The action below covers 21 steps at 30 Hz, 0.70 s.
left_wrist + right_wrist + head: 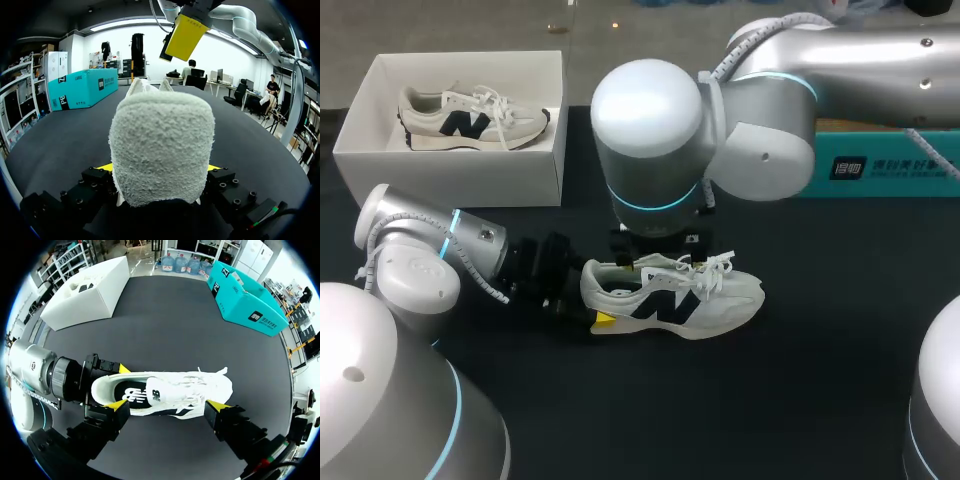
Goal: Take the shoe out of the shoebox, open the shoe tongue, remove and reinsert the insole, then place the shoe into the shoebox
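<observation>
Shoe (675,300) lies on its sole on the black counter (800,380), outside the shoebox (470,170) and well apart from it. Its heel points toward the shoebox side and its toe points away. The left hand (160,170) is closed on the heel, with one yellow tip pressed against each side of the fuzzy heel collar. The right hand (167,405) hangs above the shoe. Its fingers are spread apart and touch nothing; one tip is over the heel end and the other nearer the toe. From above, the dark insole (131,392) shows seated inside the shoe opening, and the laces lie loose over the tongue.

The shoebox is white with no lid on it, and it stands at a corner edge of the counter. A second shoe (470,118) lies inside it on its side. The left arm's wrist fills the strip of counter between the shoebox and the held shoe. A teal box (880,168) sits along the same far edge as the shoebox, well apart from it, and past the shoe's toe end. Dark cloth surface shows on the side of the shoe away from the shoebox and beyond the toe.
</observation>
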Available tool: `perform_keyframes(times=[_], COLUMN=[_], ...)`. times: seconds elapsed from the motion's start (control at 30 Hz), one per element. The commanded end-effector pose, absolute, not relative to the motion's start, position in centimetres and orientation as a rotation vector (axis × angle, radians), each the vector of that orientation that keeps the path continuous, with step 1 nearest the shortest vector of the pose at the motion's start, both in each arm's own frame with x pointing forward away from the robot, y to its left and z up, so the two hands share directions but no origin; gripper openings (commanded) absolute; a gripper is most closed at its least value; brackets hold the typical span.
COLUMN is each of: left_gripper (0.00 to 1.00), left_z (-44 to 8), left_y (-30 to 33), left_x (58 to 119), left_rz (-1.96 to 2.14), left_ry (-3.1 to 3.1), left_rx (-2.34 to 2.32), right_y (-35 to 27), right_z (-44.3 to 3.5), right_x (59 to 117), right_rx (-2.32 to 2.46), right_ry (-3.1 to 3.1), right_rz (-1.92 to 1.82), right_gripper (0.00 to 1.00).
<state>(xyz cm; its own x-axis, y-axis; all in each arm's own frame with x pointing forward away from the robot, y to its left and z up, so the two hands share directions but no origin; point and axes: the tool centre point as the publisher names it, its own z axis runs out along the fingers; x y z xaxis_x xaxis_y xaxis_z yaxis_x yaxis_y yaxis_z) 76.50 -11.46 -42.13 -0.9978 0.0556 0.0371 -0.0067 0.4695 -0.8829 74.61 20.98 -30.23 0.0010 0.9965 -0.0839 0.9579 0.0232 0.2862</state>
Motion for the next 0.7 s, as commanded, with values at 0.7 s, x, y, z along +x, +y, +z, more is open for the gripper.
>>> perform_keyframes(times=[0.7], left_gripper=[0.00], left_z=[-42.5], left_y=[-11.7], left_x=[76.6], left_rz=[1.585], left_ry=[-2.643], left_rx=[-0.042], right_y=[22.5], right_z=[-32.8], right_x=[73.9], right_rx=[2.049], right_ry=[1.855], right_rz=[-0.181], right_gripper=[1.00])
